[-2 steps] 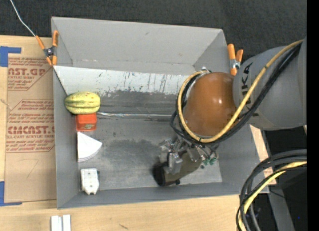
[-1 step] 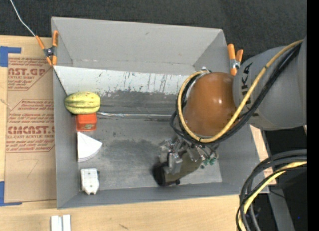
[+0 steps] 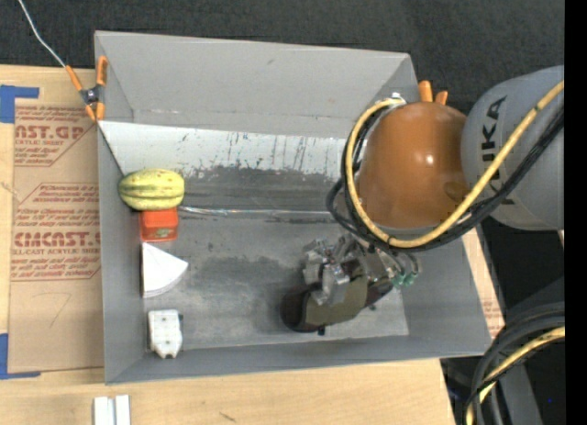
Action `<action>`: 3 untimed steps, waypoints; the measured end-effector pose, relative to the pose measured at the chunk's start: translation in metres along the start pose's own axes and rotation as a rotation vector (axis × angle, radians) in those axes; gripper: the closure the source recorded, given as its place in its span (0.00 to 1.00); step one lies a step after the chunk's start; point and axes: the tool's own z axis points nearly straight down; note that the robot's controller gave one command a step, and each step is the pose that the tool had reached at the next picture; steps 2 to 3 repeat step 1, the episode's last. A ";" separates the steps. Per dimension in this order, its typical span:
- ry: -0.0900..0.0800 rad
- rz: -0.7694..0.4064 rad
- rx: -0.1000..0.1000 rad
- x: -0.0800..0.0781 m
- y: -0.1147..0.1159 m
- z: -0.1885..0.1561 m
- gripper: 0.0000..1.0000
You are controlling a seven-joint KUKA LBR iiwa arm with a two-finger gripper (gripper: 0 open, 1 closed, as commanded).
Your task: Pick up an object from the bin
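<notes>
Currently, camera view: the arm [image 3: 518, 139] comes in from the right, and its orange wrist cover [image 3: 408, 171] hangs over the right half of the grey metal bin [image 3: 257, 74]. Yellow and black cables [image 3: 351, 162] loop round that cover.

Gripper [image 3: 323, 304] is low in the bin, at the near wall, right of centre. Its metal and olive-coloured parts are crowded together below the cover. Whether it is open or closed I cannot tell.

Dark rounded object [image 3: 295, 311] lies on the floor just at the gripper's left side, touching it or very nearly so. Part of it is hidden under the gripper, so its kind is not readable. I cannot tell whether it is gripped.

Other contents all sit along the left wall, well apart from the gripper:
- yellow-green gourd-shaped item [image 3: 151, 188], farthest back, lying on its side
- small orange-red block [image 3: 159, 224], just in front of it, touching or nearly so
- white wedge with one curved edge [image 3: 160, 267], next along
- small white boxy piece [image 3: 165, 331], nearest the front corner

Middle of the bin floor shows scuffed bare metal.
</notes>
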 end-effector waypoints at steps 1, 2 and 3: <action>0.003 0.042 -0.002 -0.010 -0.003 -0.020 1.00; 0.003 0.042 -0.002 -0.010 -0.003 -0.020 1.00; 0.003 0.042 -0.002 -0.010 -0.003 -0.020 1.00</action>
